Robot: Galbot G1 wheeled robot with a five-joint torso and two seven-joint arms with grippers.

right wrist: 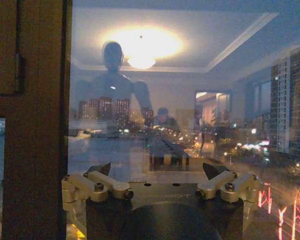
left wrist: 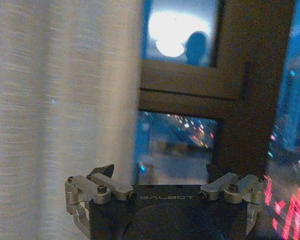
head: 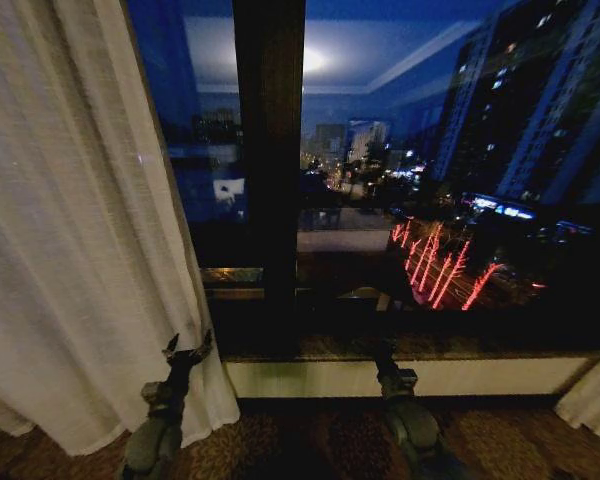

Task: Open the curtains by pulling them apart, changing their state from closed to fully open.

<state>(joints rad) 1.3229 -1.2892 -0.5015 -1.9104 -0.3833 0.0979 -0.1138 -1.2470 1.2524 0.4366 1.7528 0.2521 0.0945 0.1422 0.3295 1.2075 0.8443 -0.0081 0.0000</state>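
Observation:
The curtains stand apart. The left sheer cream panel (head: pixel 80 220) is gathered at the left of the window, and a corner of the right panel (head: pixel 592 395) shows at the lower right. My left gripper (head: pixel 188 348) is low, right beside the left panel's inner edge. In the left wrist view that gripper (left wrist: pixel 160 172) is open with nothing between its fingers, and the pleated curtain (left wrist: pixel 55 125) hangs close along one side. My right gripper (head: pixel 385 352) is low before the bare glass; in the right wrist view it (right wrist: pixel 157 170) is open and empty.
A dark vertical window frame (head: pixel 268 150) splits the glass, with the night city and room reflections behind. A pale sill (head: pixel 460 376) runs below the window. Patterned carpet (head: pixel 310 440) lies between the arms.

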